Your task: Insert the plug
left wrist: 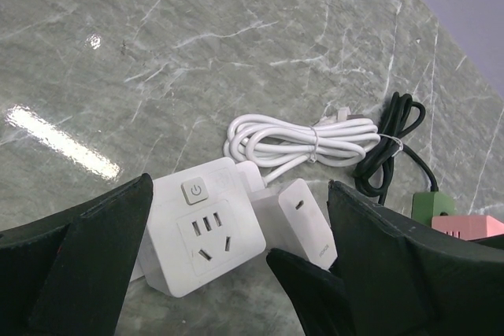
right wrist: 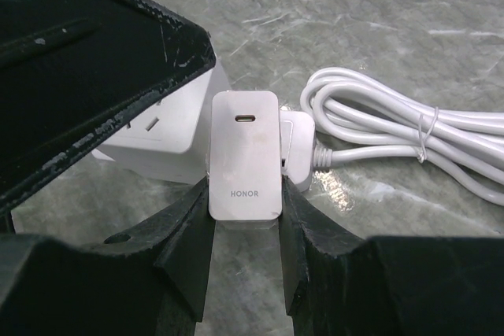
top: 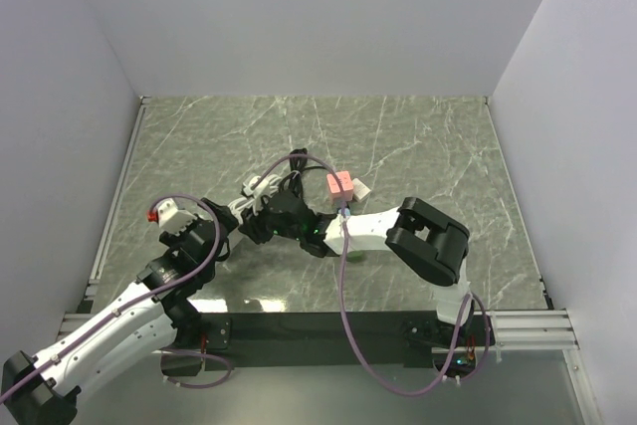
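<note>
A white cube socket [left wrist: 201, 234] lies on the marble table, its top outlet face bare; it also shows in the right wrist view [right wrist: 157, 143]. My right gripper [right wrist: 246, 190] is shut on a white HONOR charger plug [right wrist: 246, 155], held upright just right of the cube, touching or nearly touching its side. In the left wrist view the charger [left wrist: 303, 222] shows with one right finger [left wrist: 331, 289] below it. My left gripper [left wrist: 240, 186] is open, its fingers straddling both cube and charger. In the top view both grippers [top: 249, 221] [top: 286, 209] meet over the left part of the table and hide the socket.
The cube's coiled white cable [left wrist: 303, 141] lies just beyond it, also in the right wrist view [right wrist: 409, 135]. A black coiled cable [left wrist: 394, 135], a green piece [left wrist: 431, 204] and a pink block [top: 339, 184] sit to the right. Grey walls enclose the table.
</note>
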You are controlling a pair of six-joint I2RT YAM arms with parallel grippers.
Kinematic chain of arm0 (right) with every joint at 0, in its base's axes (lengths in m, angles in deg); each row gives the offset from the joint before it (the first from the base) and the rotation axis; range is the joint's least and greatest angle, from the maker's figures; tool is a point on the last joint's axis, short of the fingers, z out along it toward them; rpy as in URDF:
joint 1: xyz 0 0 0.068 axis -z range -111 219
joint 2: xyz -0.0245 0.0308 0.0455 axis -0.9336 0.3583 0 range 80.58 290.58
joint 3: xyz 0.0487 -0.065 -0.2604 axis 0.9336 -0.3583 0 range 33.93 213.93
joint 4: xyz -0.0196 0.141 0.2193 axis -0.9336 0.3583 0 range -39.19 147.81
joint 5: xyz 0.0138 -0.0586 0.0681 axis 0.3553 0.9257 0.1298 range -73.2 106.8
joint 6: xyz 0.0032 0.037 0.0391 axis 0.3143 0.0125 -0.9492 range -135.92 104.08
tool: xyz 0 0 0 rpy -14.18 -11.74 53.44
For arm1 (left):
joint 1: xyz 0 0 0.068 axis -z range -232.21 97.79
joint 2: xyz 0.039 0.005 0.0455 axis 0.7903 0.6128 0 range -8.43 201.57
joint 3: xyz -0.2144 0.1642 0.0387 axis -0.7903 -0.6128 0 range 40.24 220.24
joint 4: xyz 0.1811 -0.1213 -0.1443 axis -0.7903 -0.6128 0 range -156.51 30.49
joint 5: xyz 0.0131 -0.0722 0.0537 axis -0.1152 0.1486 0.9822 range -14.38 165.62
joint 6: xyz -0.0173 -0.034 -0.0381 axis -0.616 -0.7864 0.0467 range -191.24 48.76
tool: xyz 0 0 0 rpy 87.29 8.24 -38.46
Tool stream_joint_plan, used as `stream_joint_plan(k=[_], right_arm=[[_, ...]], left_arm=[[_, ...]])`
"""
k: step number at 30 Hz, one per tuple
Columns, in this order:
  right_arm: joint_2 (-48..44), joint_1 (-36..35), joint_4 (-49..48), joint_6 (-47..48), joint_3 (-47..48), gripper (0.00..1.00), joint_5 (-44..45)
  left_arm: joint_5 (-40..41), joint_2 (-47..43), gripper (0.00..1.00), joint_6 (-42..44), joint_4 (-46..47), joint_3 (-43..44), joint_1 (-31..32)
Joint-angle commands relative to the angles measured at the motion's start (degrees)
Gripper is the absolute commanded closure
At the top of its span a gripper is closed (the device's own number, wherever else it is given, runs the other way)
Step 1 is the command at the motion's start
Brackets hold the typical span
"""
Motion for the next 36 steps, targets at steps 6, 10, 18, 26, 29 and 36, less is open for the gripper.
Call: stream_joint_plan(k=[6, 10, 18, 26, 29, 36], right_arm=[[-0.3, -1.9, -2.5, 3.9, 2.4, 1.0, 3.8], [-0.2, -2.2, -1.6, 4.8, 1.8, 1.0, 6.1], [-0.1, -2.2, -0.5, 4.7, 1.0, 1.0, 6.1], [1.4, -3.0, 3.3, 6.0, 3.0, 1.0, 5.2], [1.8, -3.5, 5.7, 6.8, 3.6, 1.0, 5.7], [4.6, -4.8, 11.6, 8.5, 6.7, 1.0, 7.3]], left_arm=[[-2.7, -0.1, 0.01, 2.1, -0.3, -0.9, 0.3], [-3.3, -0.2, 0.01, 2.7, 0.2, -0.9, 0.3], [-3.6, -0.8, 0.01, 3.6, 0.7, -1.1, 0.3], [-4.2, -0.8, 0.01, 3.9, 0.9, -1.1, 0.2], [-4.3, -0.8, 0.01, 4.3, 1.2, -1.1, 0.3], [-4.8, -1.5, 0.01, 5.2, 1.7, -1.2, 0.3]])
